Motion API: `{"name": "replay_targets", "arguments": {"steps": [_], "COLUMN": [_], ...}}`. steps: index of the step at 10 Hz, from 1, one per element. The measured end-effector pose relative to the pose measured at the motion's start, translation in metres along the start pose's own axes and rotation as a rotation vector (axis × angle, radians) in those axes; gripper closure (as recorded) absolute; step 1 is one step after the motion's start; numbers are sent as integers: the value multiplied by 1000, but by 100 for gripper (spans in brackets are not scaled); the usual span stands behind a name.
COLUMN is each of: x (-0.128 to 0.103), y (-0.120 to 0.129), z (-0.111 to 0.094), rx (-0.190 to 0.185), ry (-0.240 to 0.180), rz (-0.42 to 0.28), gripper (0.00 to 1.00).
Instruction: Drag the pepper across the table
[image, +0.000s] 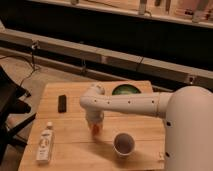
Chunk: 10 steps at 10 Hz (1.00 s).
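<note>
The pepper (95, 129) is a small orange-red rounded object at my gripper's finger ends, above the light wooden plank table (70, 135), near its middle. My gripper (94, 123) hangs straight down from the white arm and is shut above the table, with the pepper at its finger ends. The white arm reaches in from the right across the table.
A dark cup (123, 143) stands on the table to the right of the pepper. A green bowl (125, 91) sits at the back behind the arm. A black rectangular device (62, 103) lies at back left. A white bottle (45, 144) lies at front left.
</note>
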<state>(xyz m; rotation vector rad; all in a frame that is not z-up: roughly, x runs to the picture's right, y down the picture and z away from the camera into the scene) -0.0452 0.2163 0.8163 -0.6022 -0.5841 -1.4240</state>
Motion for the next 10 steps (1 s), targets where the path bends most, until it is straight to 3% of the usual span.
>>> {"name": "replay_targets", "arguments": {"steps": [10], "x": [12], "y": [-3], "z": [-4], "rx": [-4], "ry": [0], "rz": [-10], "gripper": [100]}}
